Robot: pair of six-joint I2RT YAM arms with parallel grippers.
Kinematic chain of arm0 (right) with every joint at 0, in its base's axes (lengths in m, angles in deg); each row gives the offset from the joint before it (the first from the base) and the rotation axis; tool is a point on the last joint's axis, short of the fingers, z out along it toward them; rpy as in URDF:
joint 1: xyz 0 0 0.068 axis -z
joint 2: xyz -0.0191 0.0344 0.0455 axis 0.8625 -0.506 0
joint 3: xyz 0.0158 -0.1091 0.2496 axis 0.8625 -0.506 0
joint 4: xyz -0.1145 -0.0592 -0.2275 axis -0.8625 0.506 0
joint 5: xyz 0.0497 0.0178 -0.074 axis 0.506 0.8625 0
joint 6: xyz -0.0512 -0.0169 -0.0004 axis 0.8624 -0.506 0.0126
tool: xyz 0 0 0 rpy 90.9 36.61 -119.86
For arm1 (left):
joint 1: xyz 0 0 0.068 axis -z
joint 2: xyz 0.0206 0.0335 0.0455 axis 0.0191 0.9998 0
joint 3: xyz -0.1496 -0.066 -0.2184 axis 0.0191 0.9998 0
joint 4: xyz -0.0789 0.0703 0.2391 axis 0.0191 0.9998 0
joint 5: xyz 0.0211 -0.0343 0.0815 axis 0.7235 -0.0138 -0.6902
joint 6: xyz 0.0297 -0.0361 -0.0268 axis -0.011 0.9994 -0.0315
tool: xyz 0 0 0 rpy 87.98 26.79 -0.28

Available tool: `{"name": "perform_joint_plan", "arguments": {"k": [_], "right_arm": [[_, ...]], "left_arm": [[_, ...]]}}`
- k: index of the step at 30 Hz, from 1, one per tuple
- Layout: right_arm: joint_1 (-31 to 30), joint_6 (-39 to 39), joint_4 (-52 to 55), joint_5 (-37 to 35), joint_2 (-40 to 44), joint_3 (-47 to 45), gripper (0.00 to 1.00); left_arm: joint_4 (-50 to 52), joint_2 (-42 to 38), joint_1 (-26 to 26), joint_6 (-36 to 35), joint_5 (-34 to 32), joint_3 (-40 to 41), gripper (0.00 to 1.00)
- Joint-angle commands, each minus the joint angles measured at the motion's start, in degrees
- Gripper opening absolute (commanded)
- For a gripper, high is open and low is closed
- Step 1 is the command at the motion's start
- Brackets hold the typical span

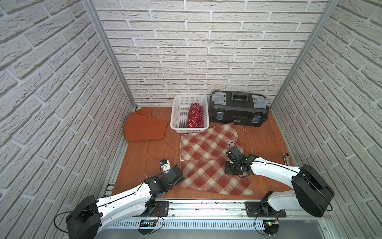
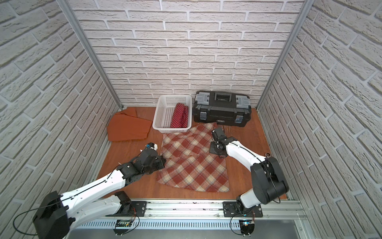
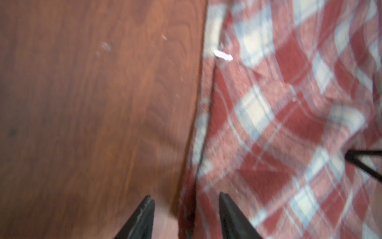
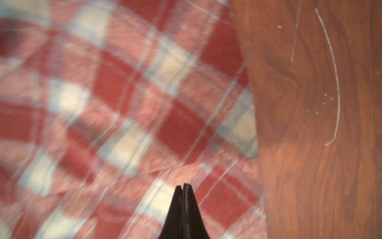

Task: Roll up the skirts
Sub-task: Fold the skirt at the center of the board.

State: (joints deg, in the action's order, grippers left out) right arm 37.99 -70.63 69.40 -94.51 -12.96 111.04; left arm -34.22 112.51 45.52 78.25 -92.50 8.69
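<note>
The red-and-cream plaid skirt (image 1: 208, 149) (image 2: 192, 171) lies spread flat on the wooden table, with a fold line across its middle. My left gripper (image 3: 187, 196) (image 1: 182, 178) is at the skirt's left edge, its jaws apart with the plaid skirt's (image 3: 279, 124) hem running between the fingers. My right gripper (image 4: 184, 185) (image 1: 230, 168) is shut and empty, its tips just over the plaid skirt (image 4: 124, 93) near the right edge. The rust-orange skirt (image 1: 144, 129) lies loosely folded at the back left. The polka-dot skirt (image 1: 195, 115) sits rolled in the basket.
A white mesh basket (image 1: 175, 115) stands at the back centre, touching the plaid skirt's far edge. A black toolbox (image 1: 237, 109) is beside the basket at the back right. A small metal bar (image 1: 287, 158) lies by the right wall. Brick-pattern walls close in three sides.
</note>
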Motion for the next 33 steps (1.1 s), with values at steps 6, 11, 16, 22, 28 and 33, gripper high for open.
{"name": "perform_joint_plan", "arguments": {"k": [6,11,16,22,28,33], "right_arm": [[-10.0,-6.0,-3.2,3.9,-0.4,-5.7,0.02],[-13.4,-10.9,-6.0,6.9,-1.6,-12.7,0.02],[-13.4,-12.9,-3.6,6.3,1.8,-19.0,0.02],[-11.5,-9.5,2.7,2.2,4.3,-18.3,0.02],[-11.0,-5.2,6.6,-0.6,3.9,-13.2,0.03],[-10.9,-3.9,5.4,-0.3,1.9,-11.2,0.04]], "left_arm": [[-9.0,7.5,6.7,8.6,-4.7,5.7,0.0],[-5.6,4.1,7.4,18.1,-13.4,13.1,0.0],[-0.8,-3.1,8.3,23.4,-15.2,17.5,0.0],[8.1,-10.5,6.8,20.6,-17.9,15.6,0.0],[15.8,-12.2,6.6,20.2,-15.8,11.6,0.05],[15.8,-9.1,14.9,26.8,-13.4,9.4,0.34]]}}
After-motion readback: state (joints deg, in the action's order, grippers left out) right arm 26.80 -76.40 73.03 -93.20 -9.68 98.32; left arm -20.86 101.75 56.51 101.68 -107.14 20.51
